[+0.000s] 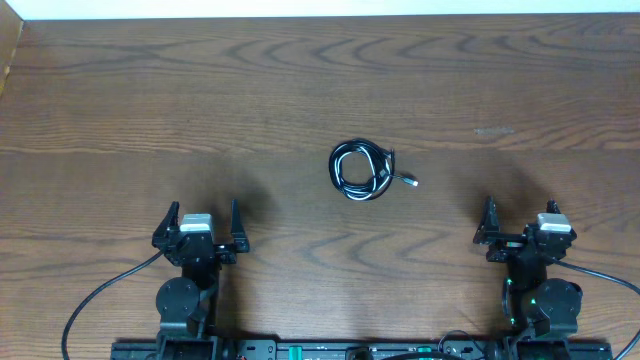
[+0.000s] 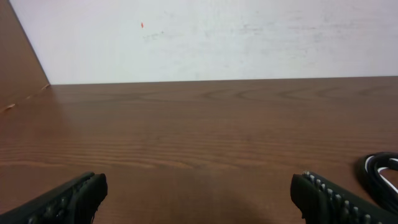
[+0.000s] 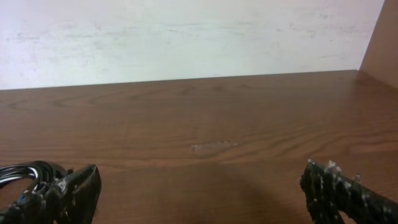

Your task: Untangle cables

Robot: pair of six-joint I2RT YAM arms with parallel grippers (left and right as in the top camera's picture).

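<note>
The cables (image 1: 362, 171) lie in one small coiled bundle of thin black cords with a whitish sheen at the middle of the brown wooden table (image 1: 300, 90); a small silver plug end (image 1: 409, 181) sticks out to its right. Part of the coil shows at the right edge of the left wrist view (image 2: 379, 169) and at the lower left of the right wrist view (image 3: 25, 172). My left gripper (image 1: 201, 222) is open and empty at the near left. My right gripper (image 1: 520, 222) is open and empty at the near right. Both are well apart from the bundle.
A pale wall (image 2: 211, 37) stands behind the table's far edge. A raised wooden side board shows at the far left (image 2: 18, 62) and at the far right (image 3: 380, 43). A faint light scuff (image 1: 493, 130) marks the tabletop.
</note>
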